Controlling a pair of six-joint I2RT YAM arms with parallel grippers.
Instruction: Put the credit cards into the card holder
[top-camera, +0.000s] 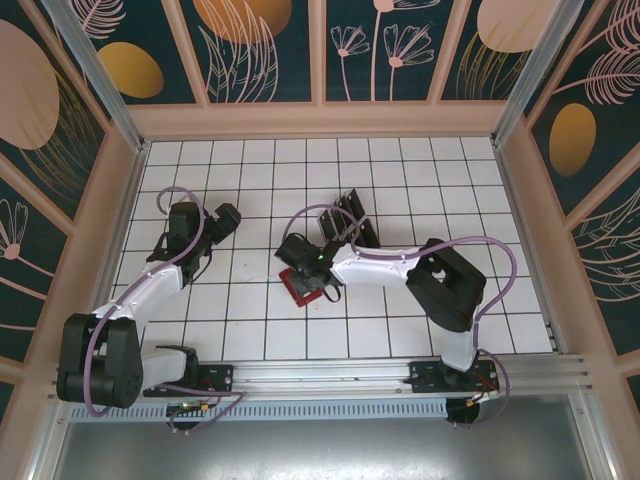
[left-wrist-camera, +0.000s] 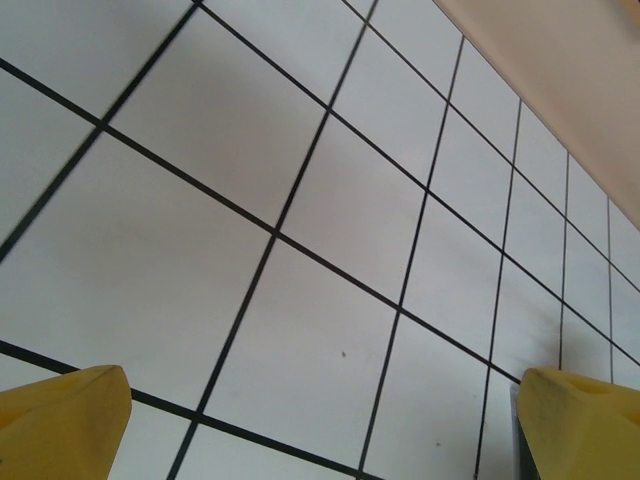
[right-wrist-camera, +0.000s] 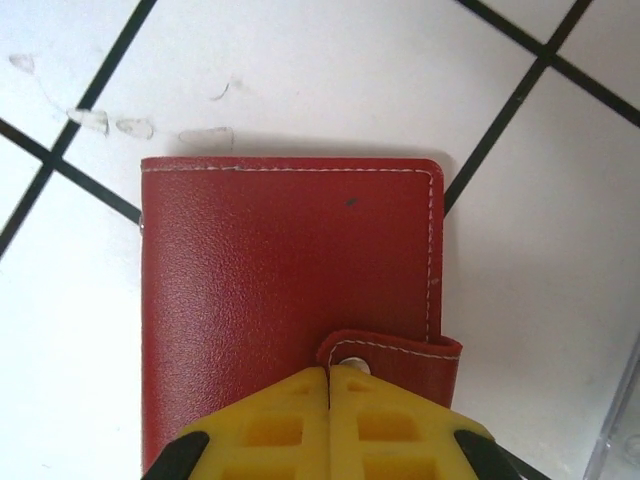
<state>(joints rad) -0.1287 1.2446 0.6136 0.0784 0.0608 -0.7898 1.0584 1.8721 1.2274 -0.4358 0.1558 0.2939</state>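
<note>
Right fingers (right-wrist-camera: 270, 435) pressed together over card holder (right-wrist-camera: 270, 270) — arm (top-camera: 380, 268) stretched leftward; left fingers (left-wrist-camera: 60, 420) wide.

Item: card holder (right-wrist-camera: 270, 280), red, stitched edge, closed, lying flat on white black-gridded table (right-wrist-camera: 540, 220). Its snap tab (right-wrist-camera: 400, 352) wraps the right edge. My gripper (right-wrist-camera: 328, 420), yellow fingertips pressed together, sits over its near edge, against the tab. Smudges (right-wrist-camera: 120, 125) lie beyond its far-left corner. A clear plastic edge (right-wrist-camera: 620, 430) is right of it.
</note>
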